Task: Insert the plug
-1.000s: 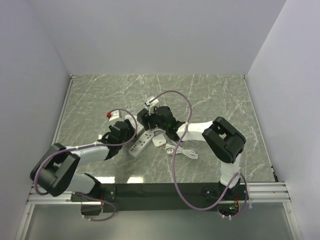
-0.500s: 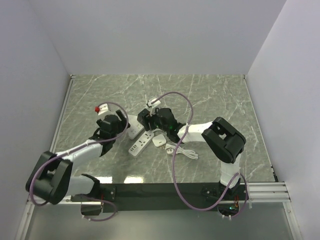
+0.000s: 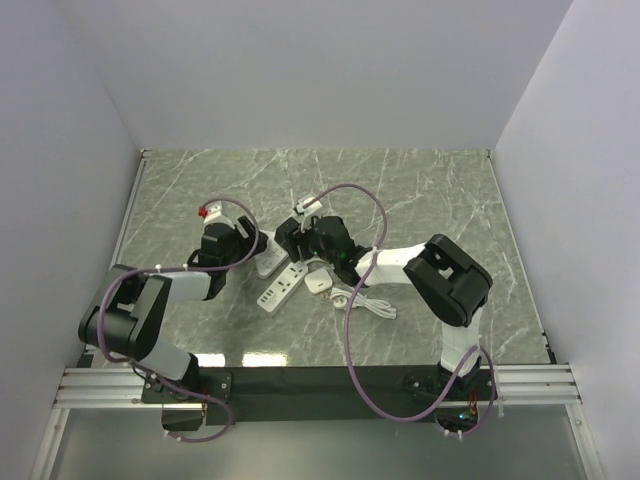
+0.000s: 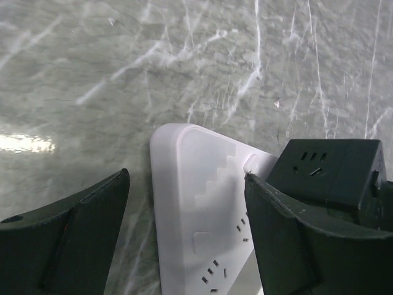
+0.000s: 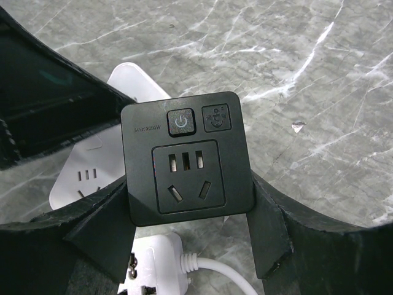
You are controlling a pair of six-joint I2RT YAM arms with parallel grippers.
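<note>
Has backed the left pincer (image 4: 187,178) off and spread it apart, now straddling the far end of the white power strip (image 3: 279,289) without touching. Keeps the right pincer (image 5: 188,181) clamped on the black adapter plug (image 5: 184,132), held in the air by that strip. Not seated yet; bracing the strip comes next.

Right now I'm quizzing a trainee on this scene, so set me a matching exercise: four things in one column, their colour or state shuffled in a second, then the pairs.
Things
1. black adapter
2. power strip
3. left claw
4. corded plug

States
A. white, cable trailing from it
B. open, over the power strip's end
C. gripped by the right claw
D. white, several outlets, flat on the table

Pairs: 1-C, 2-D, 3-B, 4-A
</note>
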